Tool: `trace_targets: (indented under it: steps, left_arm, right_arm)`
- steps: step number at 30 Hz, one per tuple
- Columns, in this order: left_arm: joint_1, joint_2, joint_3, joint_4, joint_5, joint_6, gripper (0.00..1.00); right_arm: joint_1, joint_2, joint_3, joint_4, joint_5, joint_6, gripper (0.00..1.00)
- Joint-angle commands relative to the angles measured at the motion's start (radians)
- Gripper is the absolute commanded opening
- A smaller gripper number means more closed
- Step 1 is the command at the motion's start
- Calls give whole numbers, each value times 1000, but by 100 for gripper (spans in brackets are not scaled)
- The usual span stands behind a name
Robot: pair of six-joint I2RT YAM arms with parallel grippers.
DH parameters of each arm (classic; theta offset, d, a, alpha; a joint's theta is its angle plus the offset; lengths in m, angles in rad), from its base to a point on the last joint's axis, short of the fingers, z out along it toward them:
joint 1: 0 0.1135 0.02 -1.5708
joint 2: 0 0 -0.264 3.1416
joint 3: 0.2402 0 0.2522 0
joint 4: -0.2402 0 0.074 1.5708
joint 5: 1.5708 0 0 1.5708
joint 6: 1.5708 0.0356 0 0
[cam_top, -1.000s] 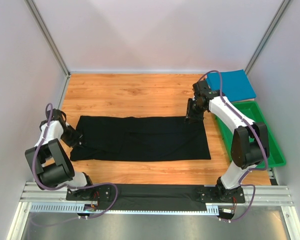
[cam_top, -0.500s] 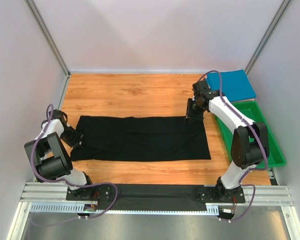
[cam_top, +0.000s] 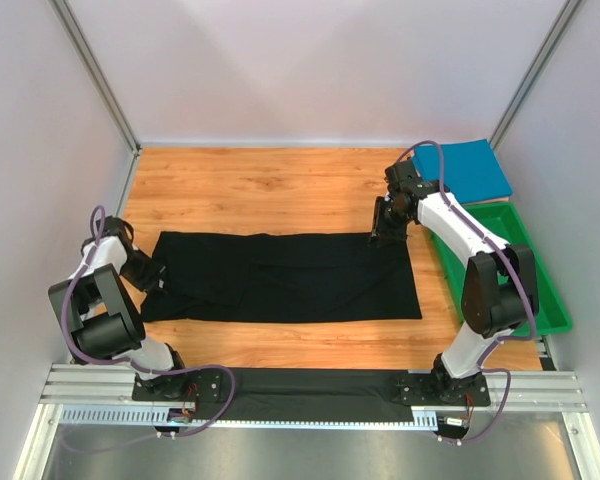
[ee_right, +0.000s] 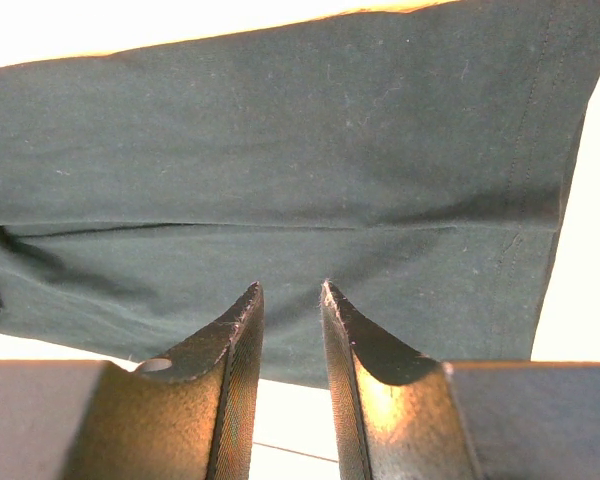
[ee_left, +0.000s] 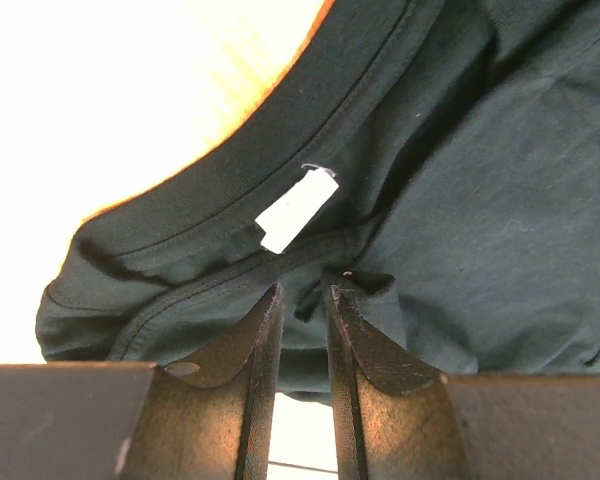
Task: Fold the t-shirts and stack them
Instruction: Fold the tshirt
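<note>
Left gripper (ee_left: 302,290) is part open at bunched collar cloth of the black t-shirt (cam_top: 280,275), just near of its white label (ee_left: 296,208). Right gripper (ee_right: 290,287) hovers over the shirt's far right corner. The shirt lies flat across the wooden table (cam_top: 260,185). A folded teal t-shirt (cam_top: 468,168) and a green tray (cam_top: 548,295) sit at right.

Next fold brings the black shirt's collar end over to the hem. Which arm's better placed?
Left. The left pincer sits at the collar end of the black shirt, tips in puckered cloth beside the white label. The right pincer is at the opposite, hem end.
</note>
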Motion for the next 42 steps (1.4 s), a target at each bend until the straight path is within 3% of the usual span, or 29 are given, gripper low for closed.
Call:
trace_targets:
  steps: [1,20,32,42]
  left_arm:
    - [-9,-20,46,5,4,-20,31]
    - [-52,113,86,54,1,-58,29]
    - [-70,124,139,-9,-48,-49,4]
    - [-91,96,179,-139,-137,-64,0]
  right_arm:
    - [-3,23,32,17,2,-6,31]
    - [-22,55,56,6,1,-21,31]
    - [-25,57,46,18,-6,-14,31]
    - [-25,51,43,18,-15,-14,31]
